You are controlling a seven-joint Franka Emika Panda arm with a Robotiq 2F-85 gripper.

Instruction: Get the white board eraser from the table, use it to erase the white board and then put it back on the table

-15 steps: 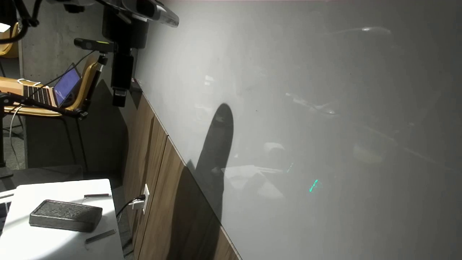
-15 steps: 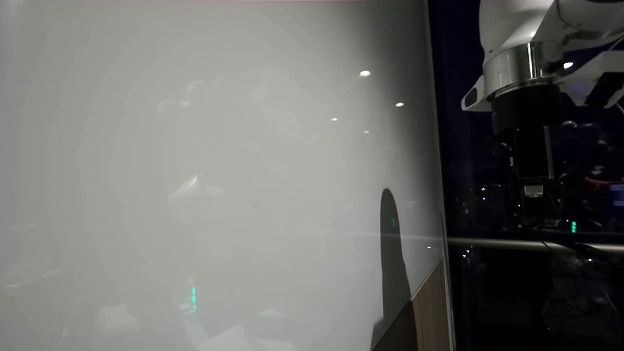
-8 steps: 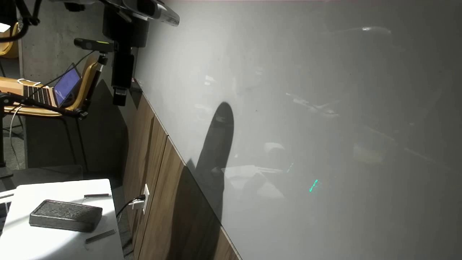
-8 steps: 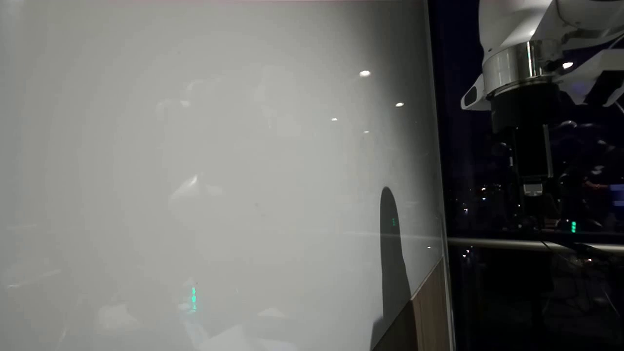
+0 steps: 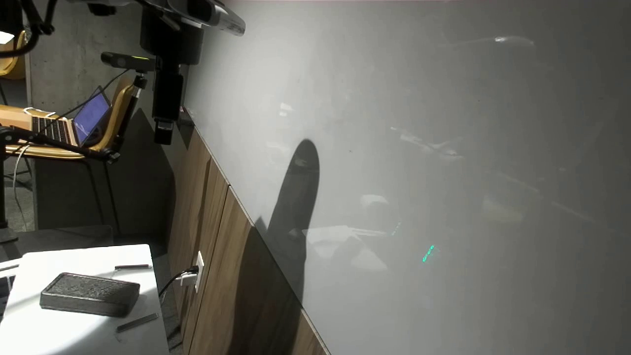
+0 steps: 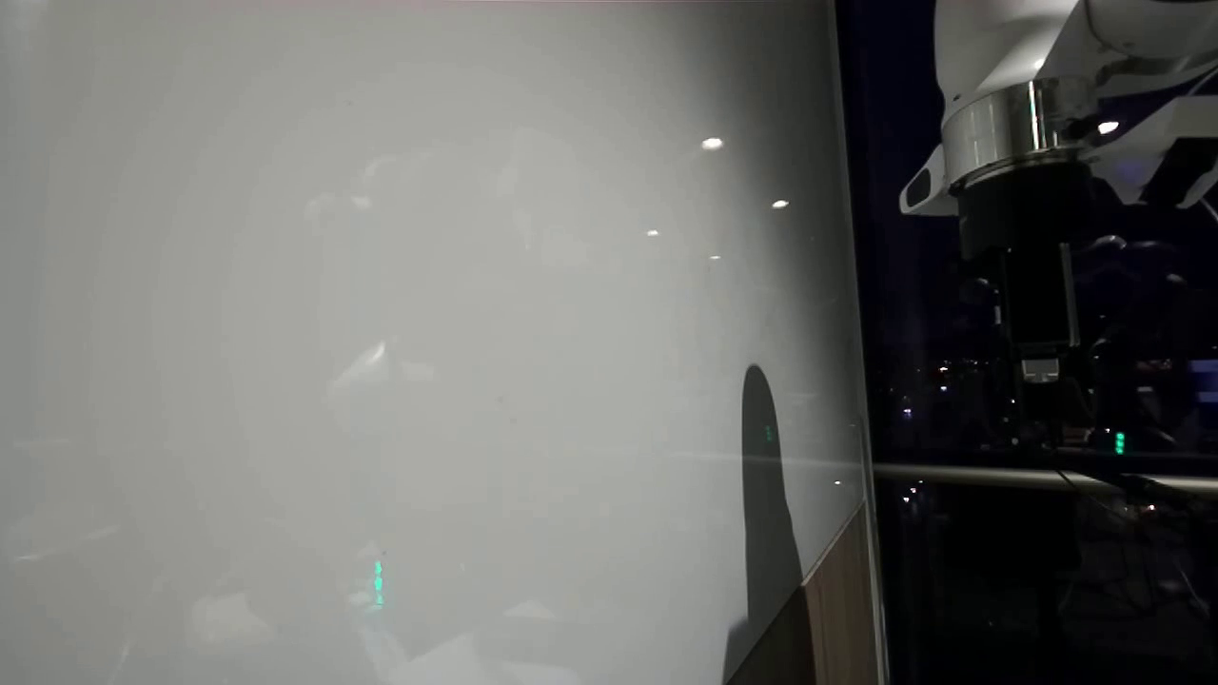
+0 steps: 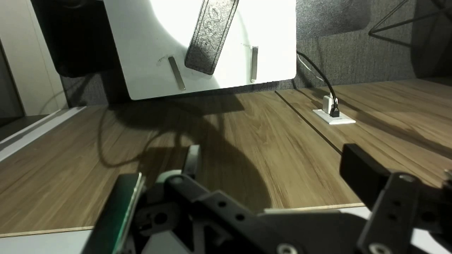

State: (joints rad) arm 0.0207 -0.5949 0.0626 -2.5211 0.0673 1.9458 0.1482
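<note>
The white board eraser (image 5: 90,294), a dark grey-black block, lies flat on the white table (image 5: 59,261). In the wrist view the eraser (image 7: 212,35) lies slanted at the top on the table (image 7: 141,60), beyond the fingers. The white board (image 5: 468,108) fills the right of that exterior view and most of another exterior view (image 6: 428,285). My gripper (image 5: 164,130) points down, well above the table and apart from the eraser; it also shows dark in an exterior view (image 6: 1041,381). In the wrist view my gripper (image 7: 273,164) has its fingers wide apart with nothing between them.
Two short strips (image 7: 176,73) (image 7: 254,64) lie on the table beside the eraser. Brown wood panelling (image 5: 217,276) with a plugged wall outlet (image 5: 198,271) stands beside the table. A camera on a stand (image 5: 128,61) and a laptop (image 5: 91,118) are behind the gripper.
The gripper and its shadow on the board have risen very slightly since one second ago. The eraser and table have not moved.
</note>
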